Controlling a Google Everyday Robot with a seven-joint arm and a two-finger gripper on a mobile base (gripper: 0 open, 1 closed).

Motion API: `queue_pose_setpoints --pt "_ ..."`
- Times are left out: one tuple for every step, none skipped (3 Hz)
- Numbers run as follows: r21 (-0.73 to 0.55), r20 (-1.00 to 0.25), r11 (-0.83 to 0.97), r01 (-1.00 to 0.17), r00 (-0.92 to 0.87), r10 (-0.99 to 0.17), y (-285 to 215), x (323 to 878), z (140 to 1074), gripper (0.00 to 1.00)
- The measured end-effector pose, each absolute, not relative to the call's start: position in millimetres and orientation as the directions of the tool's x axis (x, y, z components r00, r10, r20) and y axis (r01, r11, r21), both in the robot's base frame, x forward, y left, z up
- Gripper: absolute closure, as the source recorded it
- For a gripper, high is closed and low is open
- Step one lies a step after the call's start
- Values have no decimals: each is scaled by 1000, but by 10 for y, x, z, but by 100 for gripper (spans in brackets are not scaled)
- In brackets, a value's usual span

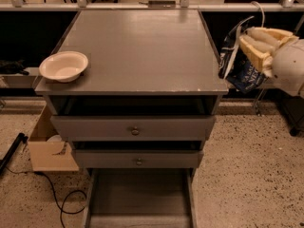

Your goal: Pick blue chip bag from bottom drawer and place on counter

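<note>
My pincer [253, 50], clamped on the blue chip bag [241, 76] just right of the bench [142, 56], should clear the edge, travel left, then lower onto bare surface.

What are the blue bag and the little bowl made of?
The blue chip bag, held by the gripper right of the counter, looks like thin glossy plastic film: it's crinkled. The bowl looks like matte paper or foam; I can't tell which.
</note>
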State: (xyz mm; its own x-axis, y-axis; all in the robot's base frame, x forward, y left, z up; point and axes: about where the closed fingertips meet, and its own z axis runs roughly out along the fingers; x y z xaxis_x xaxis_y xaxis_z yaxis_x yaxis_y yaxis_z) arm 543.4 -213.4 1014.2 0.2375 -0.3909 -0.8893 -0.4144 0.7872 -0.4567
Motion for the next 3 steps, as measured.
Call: queue_pose_setpoints --pt "-497 -867 745 -446 295 -402 -1754 5681 10466 100" --pt "-498 -866 743 -446 298 -401 -1744 5715 10486 100" --pt "-504 -862 737 -450 314 -398 -1702 5856 10567 100"
